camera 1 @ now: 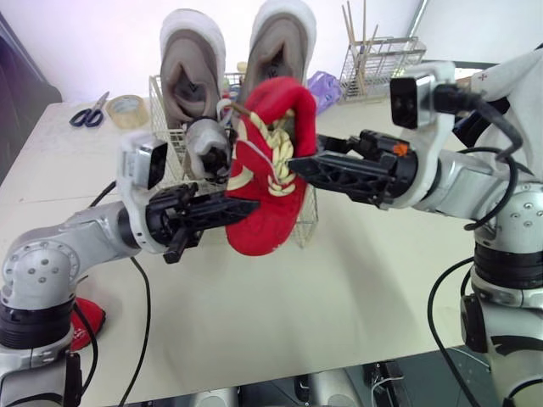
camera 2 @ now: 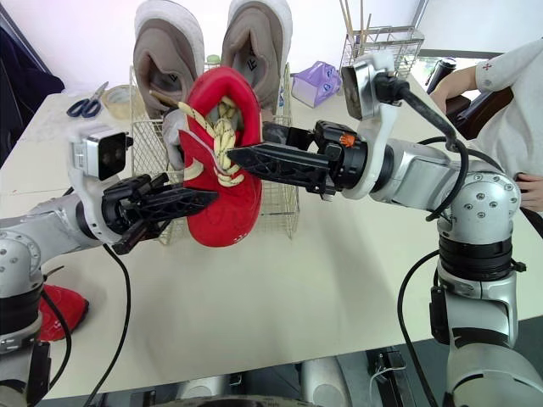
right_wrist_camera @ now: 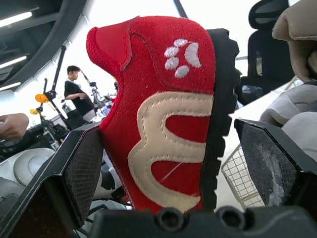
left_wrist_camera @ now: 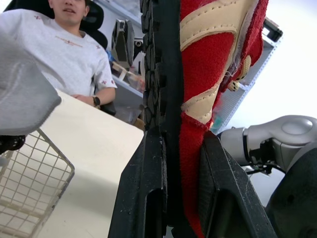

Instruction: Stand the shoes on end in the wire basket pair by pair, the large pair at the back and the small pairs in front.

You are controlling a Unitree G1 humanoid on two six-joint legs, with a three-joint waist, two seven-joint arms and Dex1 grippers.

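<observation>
Left wrist view, left fingers (left_wrist_camera: 143, 188): clamped tight on the small red fabric shoe with cream trim (camera 1: 271, 212), one finger on its black treaded sole and the other on its upper.
Left gripper (camera 1: 246, 205): carries the shoe roughly on end, clear of the table.
Right fingers (right_wrist_camera: 74, 168): spread apart, one on each side of the same shoe. The finger facing the sole stands off it with a gap. The other sits just beside the upper, and I cannot tell whether it touches.
Right gripper (right_wrist_camera: 167, 128): straddles the shoe and grips nothing.
Task's thing: the red shoe hangs between both sets of fingers, in front of the basket and not yet in it.
Just beyond the fingers: the silver wire basket (camera 2: 144, 142), with a small grey shoe (camera 1: 204, 140) standing in its front part.
Further beyond: the large grey-beige pair of shoes (camera 1: 193, 68), on end at the back of the basket.
Well apart from the fingers: a second red shoe (camera 1: 85, 322), lying beside the left arm.
Step in hand: probably a handover or a two-handed placing of the red shoe into the front row.
Doing it well: close the right fingers squarely on sole and upper before the left ones let go, then lower the shoe upright beside the grey one.
Risk: the shoe may tip if released early or catch on the basket's rim.
</observation>
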